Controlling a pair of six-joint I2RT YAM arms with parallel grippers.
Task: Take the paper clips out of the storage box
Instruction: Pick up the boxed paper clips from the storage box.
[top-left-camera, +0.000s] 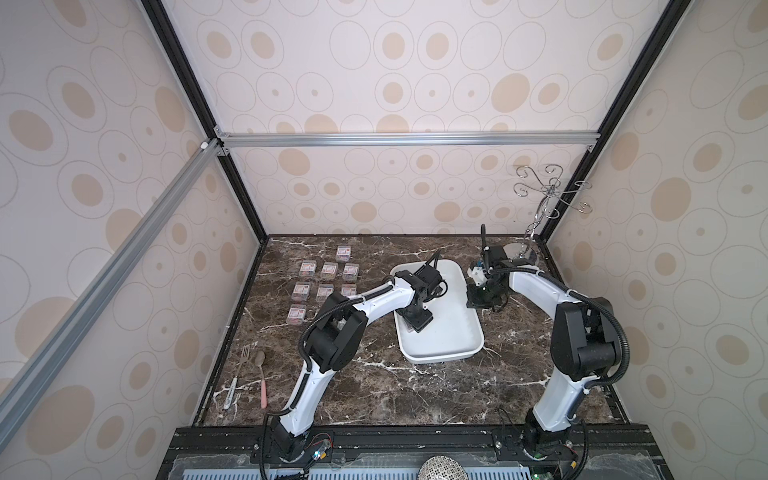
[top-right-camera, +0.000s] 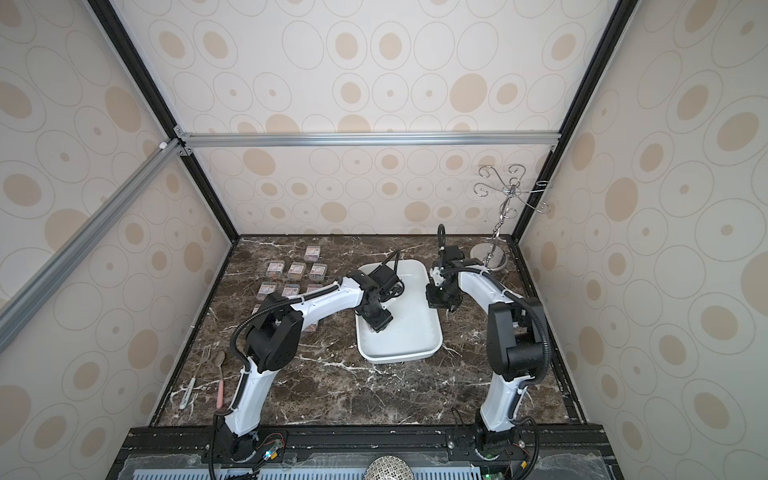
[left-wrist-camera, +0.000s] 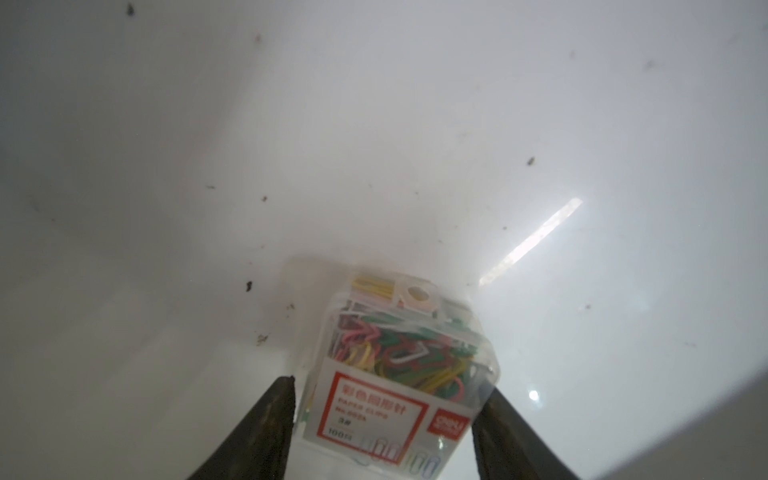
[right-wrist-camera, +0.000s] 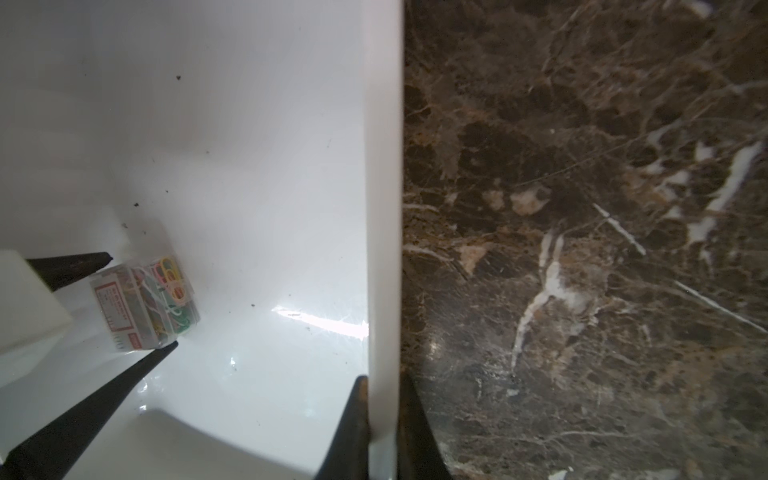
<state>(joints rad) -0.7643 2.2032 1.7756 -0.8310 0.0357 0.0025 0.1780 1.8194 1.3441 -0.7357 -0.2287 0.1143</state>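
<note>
Grips hidden overhead; left end effector (left-wrist-camera: 390, 386) pinches paper clips (left-wrist-camera: 399, 345), right end effector (right-wrist-camera: 383, 378) pinches storage box (right-wrist-camera: 382, 166).

A small clear box of paper clips (left-wrist-camera: 399, 353) sits between the left gripper's (left-wrist-camera: 390, 384) dark fingers (left-wrist-camera: 266, 424), its red-and-white label facing up. One finger touches its corner and the other lies just beside it. Beyond the fingertips spreads the storage box's (left-wrist-camera: 374, 145) white floor, dotted with dark specks.
</note>
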